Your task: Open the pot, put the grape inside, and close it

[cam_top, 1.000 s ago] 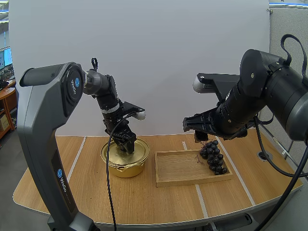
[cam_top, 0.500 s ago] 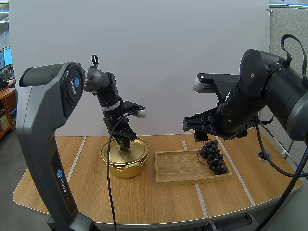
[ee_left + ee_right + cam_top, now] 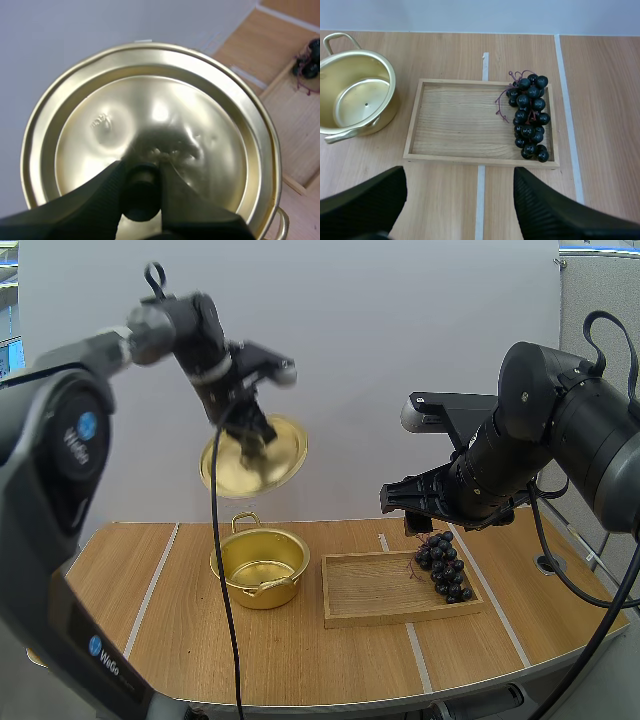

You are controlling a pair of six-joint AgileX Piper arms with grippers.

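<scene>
The golden pot (image 3: 260, 567) (image 3: 356, 97) stands uncovered on the table, with nothing inside. Its golden lid (image 3: 255, 457) (image 3: 150, 130) hangs tilted high above it, and my left gripper (image 3: 250, 445) (image 3: 142, 192) is shut on the lid's dark knob (image 3: 141, 189). A bunch of dark grapes (image 3: 443, 565) (image 3: 527, 117) lies at the right end of the wooden tray (image 3: 380, 590) (image 3: 455, 122). My right gripper (image 3: 412, 523) (image 3: 457, 200) hovers open above the tray, high above the grapes, its fingers (image 3: 555, 210) wide apart.
The tray sits directly right of the pot. Pale tape lines (image 3: 160, 565) run across the wooden tabletop. A white wall stands behind the table. Bare tabletop lies in front of pot and tray.
My left gripper has lifted the lid off the pot and carried it high above, tilted. The right arm has stayed still.
</scene>
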